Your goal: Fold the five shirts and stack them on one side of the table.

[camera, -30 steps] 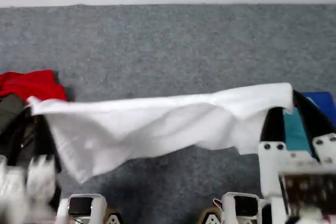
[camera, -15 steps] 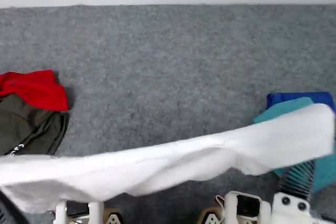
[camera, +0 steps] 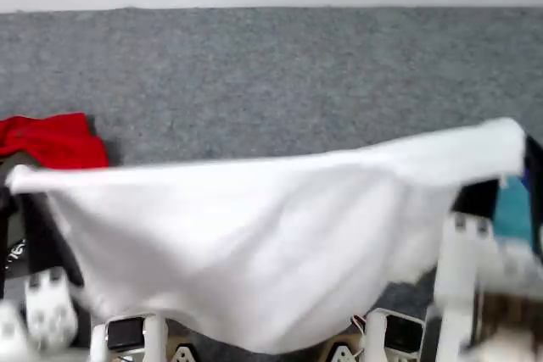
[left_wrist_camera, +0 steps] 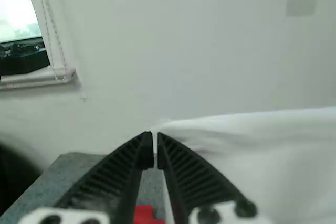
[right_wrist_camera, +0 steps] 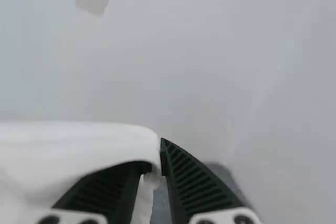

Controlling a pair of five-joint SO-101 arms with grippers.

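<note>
Grey table [camera: 254, 65] under a white shirt [camera: 254, 243] stretched aloft; left gripper [left_wrist_camera: 154, 139] and right gripper [right_wrist_camera: 156, 156] apparently pinch its corners.

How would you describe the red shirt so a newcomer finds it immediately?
In the high view, follow the grey table to its left edge. The red shirt lies crumpled there, beyond the left corner of the raised white shirt. Its bright red sets it apart from that shirt and the teal shirt opposite.

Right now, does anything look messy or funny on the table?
Nothing is spilled or broken. The white shirt hangs in the air, pinched by the left gripper and right gripper, sagging in the middle. The red shirt lies crumpled at the edge of the table.
</note>
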